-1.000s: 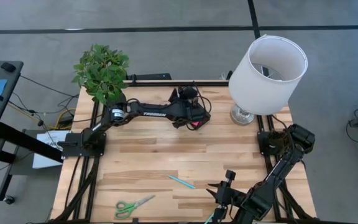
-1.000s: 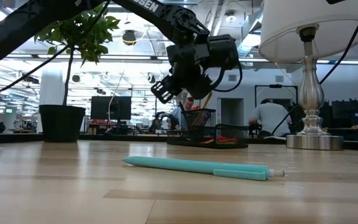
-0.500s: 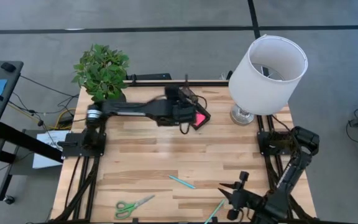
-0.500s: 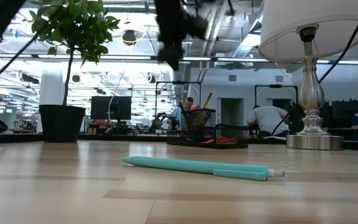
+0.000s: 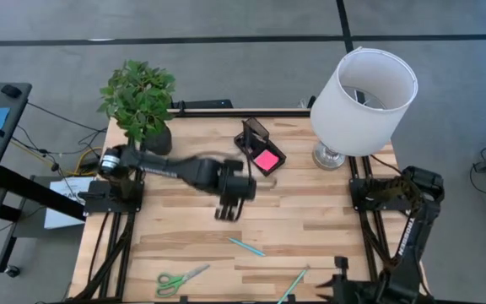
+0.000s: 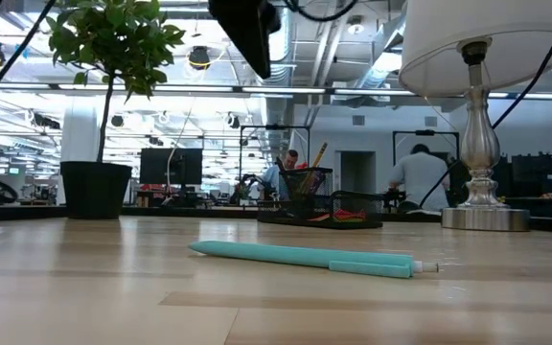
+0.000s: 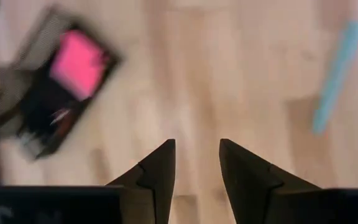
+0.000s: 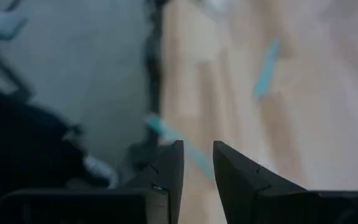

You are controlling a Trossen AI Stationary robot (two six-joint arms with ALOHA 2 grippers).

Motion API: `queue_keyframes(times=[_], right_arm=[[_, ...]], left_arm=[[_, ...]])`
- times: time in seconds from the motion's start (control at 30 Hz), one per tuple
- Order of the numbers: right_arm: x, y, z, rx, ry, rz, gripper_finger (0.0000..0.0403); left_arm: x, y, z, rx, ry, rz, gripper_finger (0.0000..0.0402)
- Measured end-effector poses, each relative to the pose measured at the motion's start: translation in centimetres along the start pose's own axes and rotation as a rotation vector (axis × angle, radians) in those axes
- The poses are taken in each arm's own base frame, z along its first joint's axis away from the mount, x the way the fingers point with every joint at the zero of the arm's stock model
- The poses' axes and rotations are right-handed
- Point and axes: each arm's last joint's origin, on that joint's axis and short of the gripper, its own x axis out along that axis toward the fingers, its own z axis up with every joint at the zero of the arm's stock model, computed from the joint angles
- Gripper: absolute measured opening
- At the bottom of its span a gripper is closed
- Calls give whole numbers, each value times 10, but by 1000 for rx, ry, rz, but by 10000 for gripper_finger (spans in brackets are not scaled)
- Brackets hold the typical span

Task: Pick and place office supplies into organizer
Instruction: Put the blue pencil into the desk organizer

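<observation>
Organizer: sits at the back of the tabletop, between the potted plant and the white lamp. A pink sticky-note pad lies in its low tray; the taller slotted section is on the far side.

Left gripper: fingers stand apart with a narrow gap. Nothing between them; bare wood shows through the gap. They touch nothing. In the high view the left gripper hangs over the middle of the tabletop, in front of the organizer and apart from it, arm reaching in from the plant side. Its wrist view shows the organizer with the pink pad off to one side and a teal pen off to the other. Image is motion-blurred.

Right gripper: fingers apart by a narrow gap, empty, touching nothing. The arm is at the front right corner, gripper near the tabletop's front edge. A second teal pen lies at that edge just beside it.

Loose items on tabletop:
- teal pen, front centre, flat; seen close in the low view
- green-handled scissors, front left, flat, well apart from both grippers

Low view: organizer far behind the pen, a yellow pencil standing tilted in its slotted section. People are visible in the room beyond.
</observation>
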Motion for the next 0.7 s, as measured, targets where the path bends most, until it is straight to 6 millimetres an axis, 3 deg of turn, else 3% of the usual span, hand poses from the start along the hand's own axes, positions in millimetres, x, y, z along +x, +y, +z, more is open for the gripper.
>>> queue_keyframes(times=[0.17,0.3,0.43,0.6,0.7], right_arm=[[-8,0,-4,137,122,60,79],[-16,-19,9,175,202,38,79],[-25,-45,33,144,260,57,79],[-49,-76,67,31,166,157,79],[-55,-88,69,9,77,191,79]], left_arm=[[4,-41,-3,198,-9,-124,117],[-2,-55,-5,283,-21,-131,117],[-28,-47,-14,263,-50,-123,117],[-76,-28,-34,152,-146,-75,117],[-91,-23,-44,86,-304,-78,117]])
